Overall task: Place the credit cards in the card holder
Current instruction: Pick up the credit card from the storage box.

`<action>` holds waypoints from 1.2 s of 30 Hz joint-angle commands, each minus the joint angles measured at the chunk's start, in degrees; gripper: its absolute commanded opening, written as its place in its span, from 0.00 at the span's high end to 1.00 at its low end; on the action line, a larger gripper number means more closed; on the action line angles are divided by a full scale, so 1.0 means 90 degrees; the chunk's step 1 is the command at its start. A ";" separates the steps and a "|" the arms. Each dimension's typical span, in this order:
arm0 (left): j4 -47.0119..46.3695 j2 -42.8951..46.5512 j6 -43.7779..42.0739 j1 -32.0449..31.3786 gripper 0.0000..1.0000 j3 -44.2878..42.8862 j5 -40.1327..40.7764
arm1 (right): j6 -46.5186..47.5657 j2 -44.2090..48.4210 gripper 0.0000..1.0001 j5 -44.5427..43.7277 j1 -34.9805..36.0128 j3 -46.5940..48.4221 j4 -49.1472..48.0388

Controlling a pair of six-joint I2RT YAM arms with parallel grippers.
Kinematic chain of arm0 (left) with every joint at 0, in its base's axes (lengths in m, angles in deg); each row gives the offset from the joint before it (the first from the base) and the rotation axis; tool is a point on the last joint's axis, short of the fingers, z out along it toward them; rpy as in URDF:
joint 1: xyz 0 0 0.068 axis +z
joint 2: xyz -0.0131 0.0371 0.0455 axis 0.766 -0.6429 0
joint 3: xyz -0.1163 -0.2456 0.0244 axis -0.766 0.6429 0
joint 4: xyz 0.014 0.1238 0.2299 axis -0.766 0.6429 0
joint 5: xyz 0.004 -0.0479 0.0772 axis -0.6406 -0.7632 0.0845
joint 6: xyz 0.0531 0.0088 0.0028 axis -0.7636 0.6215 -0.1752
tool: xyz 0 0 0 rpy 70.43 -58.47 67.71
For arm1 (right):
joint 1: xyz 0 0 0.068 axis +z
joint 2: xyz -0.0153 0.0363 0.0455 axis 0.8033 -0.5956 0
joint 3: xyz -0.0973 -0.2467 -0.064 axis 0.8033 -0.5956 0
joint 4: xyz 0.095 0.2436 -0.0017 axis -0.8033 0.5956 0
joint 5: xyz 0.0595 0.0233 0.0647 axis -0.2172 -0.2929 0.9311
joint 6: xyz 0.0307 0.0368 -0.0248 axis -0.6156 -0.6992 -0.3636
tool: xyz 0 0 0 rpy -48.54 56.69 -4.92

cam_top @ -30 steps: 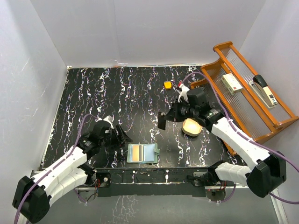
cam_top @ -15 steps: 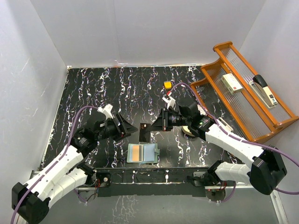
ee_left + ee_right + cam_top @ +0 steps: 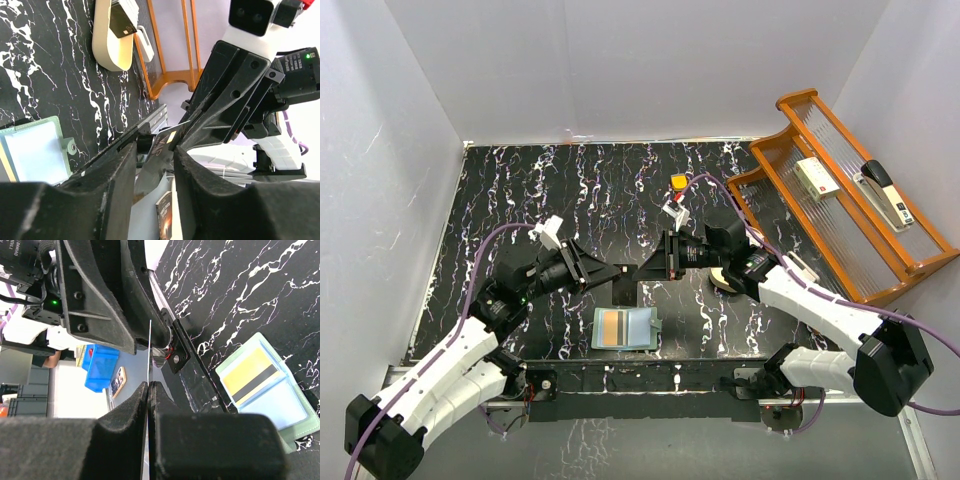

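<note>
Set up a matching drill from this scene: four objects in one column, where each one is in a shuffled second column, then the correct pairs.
Objects
1. card holder
2. dark credit card
3. orange block
4. stapler

Places
A. on the wooden rack
B. pinched in the right pincer, above the table
C. on the table toward its far edge
D. lying open on the table near its front edge

Pairs: 1-D, 2-B, 3-C, 4-A
</note>
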 commanded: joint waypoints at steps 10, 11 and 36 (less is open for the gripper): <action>-0.0675 0.0054 0.0204 0.0002 1.00 0.0132 -0.0297 | -0.0160 -0.0096 0.97 0.0148 0.0014 -0.0321 -0.0626; -0.0638 0.0061 0.0175 0.0003 1.00 0.0132 -0.0281 | -0.0156 -0.0095 0.95 0.0115 0.0011 -0.0341 -0.0608; 0.1110 0.0171 -0.1128 -0.0002 1.00 0.0556 0.0844 | 0.0340 -0.0152 0.63 -0.2370 0.0169 -0.0100 0.1905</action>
